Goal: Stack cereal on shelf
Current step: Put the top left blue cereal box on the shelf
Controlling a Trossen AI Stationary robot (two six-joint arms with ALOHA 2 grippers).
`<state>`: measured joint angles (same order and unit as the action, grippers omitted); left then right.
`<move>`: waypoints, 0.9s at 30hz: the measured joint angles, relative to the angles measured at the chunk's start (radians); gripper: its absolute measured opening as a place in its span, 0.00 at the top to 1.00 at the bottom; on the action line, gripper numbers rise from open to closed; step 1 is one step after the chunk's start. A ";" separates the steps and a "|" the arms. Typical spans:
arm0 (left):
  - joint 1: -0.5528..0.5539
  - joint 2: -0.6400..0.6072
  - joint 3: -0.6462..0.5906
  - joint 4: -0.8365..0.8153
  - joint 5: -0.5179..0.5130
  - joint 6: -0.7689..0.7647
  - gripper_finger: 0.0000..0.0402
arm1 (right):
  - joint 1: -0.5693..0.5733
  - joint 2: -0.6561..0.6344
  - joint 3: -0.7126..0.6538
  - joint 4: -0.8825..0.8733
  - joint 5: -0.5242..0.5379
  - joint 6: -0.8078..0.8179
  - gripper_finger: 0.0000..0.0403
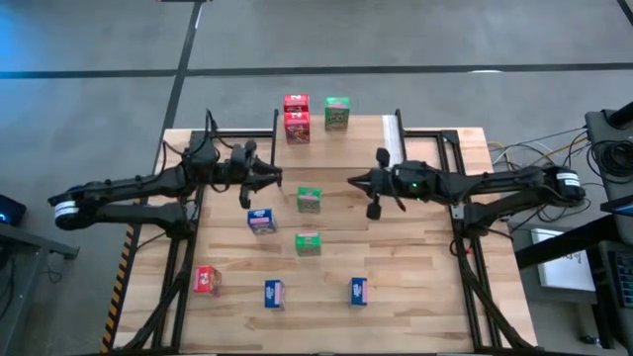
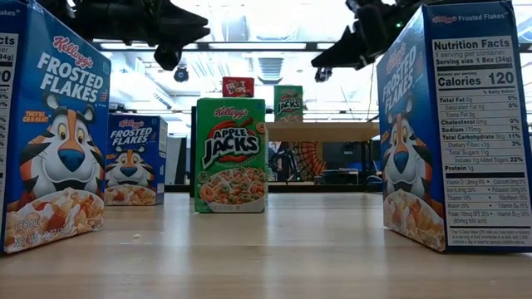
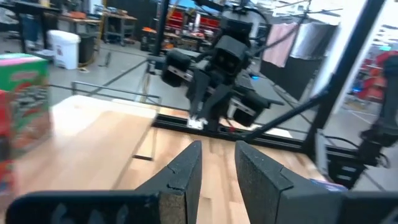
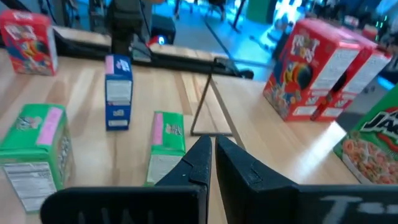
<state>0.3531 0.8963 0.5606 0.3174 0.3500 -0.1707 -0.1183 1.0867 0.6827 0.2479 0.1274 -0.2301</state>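
Wooden shelf (image 1: 341, 127) near the top holds three boxes, while the left gripper (image 1: 278, 178) and right gripper (image 1: 353, 181) hover empty, fingers narrow.

A wooden table (image 1: 415, 277) fills the middle of the high view, on a grey floor (image 1: 99, 40) crossed by dark lines. At the right edge, cables (image 1: 524, 150) trail over the floor beside dark equipment (image 1: 613, 138). A yellow-black striped strip (image 1: 126, 265) runs along the table's lower left side.
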 joint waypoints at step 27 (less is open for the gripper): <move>-0.229 0.078 0.126 -0.082 -0.023 -0.281 0.80 | 0.009 -0.185 -0.209 0.312 -0.110 -0.028 0.97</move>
<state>0.1244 0.9745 0.6867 0.2350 0.3266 -0.4517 -0.1089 0.9018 0.4736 0.5594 0.0174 -0.2579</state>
